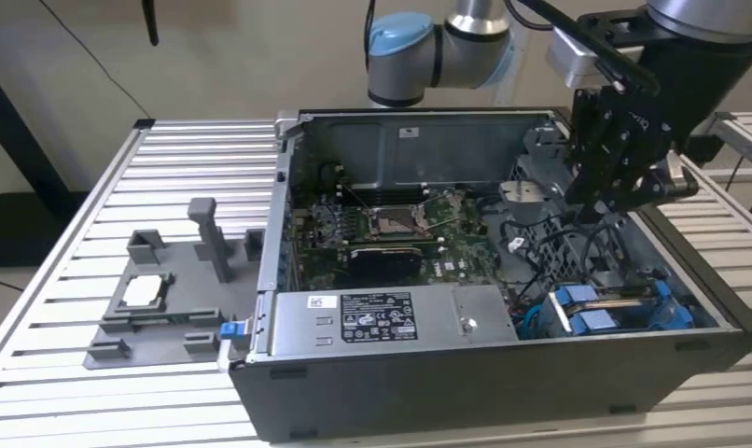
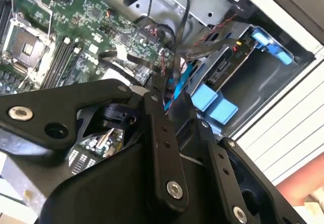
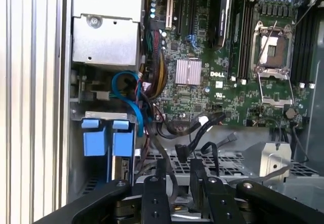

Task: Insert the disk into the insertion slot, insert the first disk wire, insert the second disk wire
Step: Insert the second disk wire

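Observation:
The disk (image 1: 619, 301), in its blue carrier, sits inside the insertion slot (image 1: 538, 322), a grey cage at the near corner of the open computer case on the exterior view's right. The carrier's blue tabs (image 3: 93, 138) stick out of the cage (image 3: 86, 113), and the disk's grey side (image 2: 225, 69) shows between the cage walls. A blue wire (image 3: 132, 102) (image 2: 182, 79) and loose black wires (image 3: 202, 127) (image 1: 563, 247) lie between the slot and the motherboard. My gripper (image 1: 596, 217) (image 3: 178, 163) (image 2: 174, 110) hangs point-down over these wires, just behind the slot. A black connector (image 3: 181, 150) lies right at its tip.
The green motherboard (image 1: 389, 224) fills the case floor. A grey labelled power-supply box (image 1: 376, 317) lies along the near wall. A grey holder fixture (image 1: 164, 299) stands on the slatted table (image 1: 65, 280) at the exterior view's left. The case walls (image 1: 688, 280) stand below the gripper.

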